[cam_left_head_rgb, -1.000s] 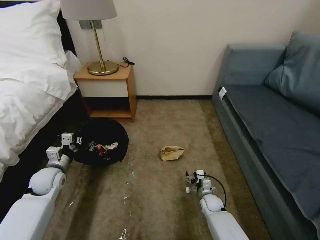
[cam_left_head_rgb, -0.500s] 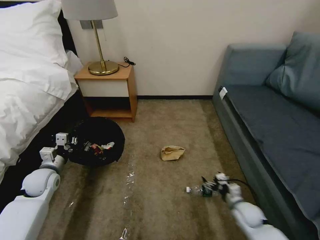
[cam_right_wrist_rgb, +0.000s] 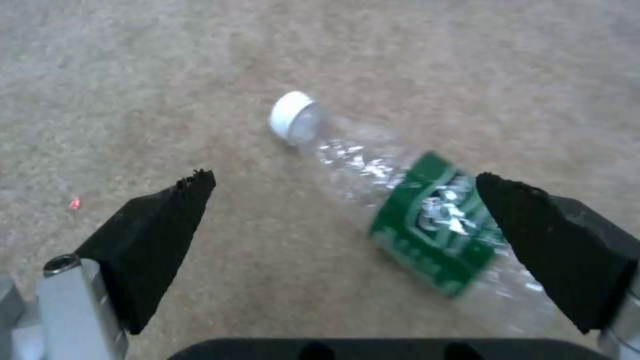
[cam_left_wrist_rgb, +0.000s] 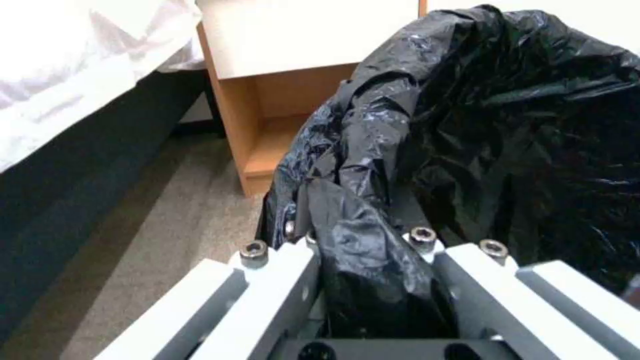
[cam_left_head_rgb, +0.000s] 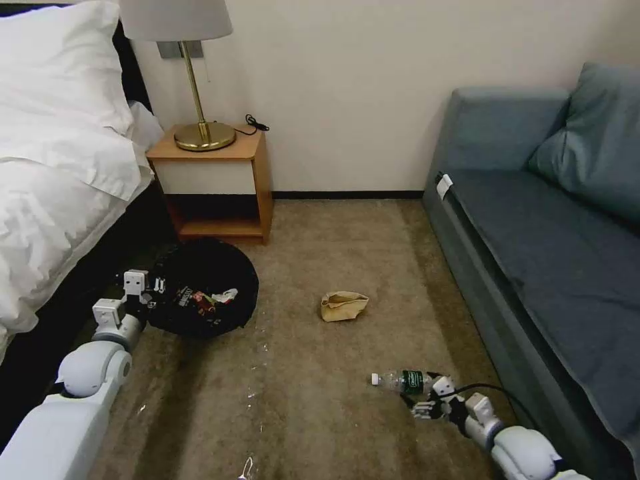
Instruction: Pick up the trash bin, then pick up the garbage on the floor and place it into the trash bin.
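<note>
On the beige short-pile carpet (cam_left_head_rgb: pixel 320 400), our right gripper (cam_right_wrist_rgb: pixel 343 192) hangs spread wide over the clear plastic bottle with green label and white cap (cam_right_wrist_rgb: pixel 400 210), which lies flat. At nine o'clock, our left gripper (cam_left_wrist_rgb: pixel 363 250) pinches the black-bagged round trash bin (cam_left_head_rgb: pixel 203 287) by its rim; the crumpled tan paper bag (cam_left_head_rgb: pixel 343 305) lies at eleven o'clock of the bottle.

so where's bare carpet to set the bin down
Open carpet lies between nightstand, sofa and paper bag; also between trash bin and bottle. Crowded by the right pincer at the bottle.
</note>
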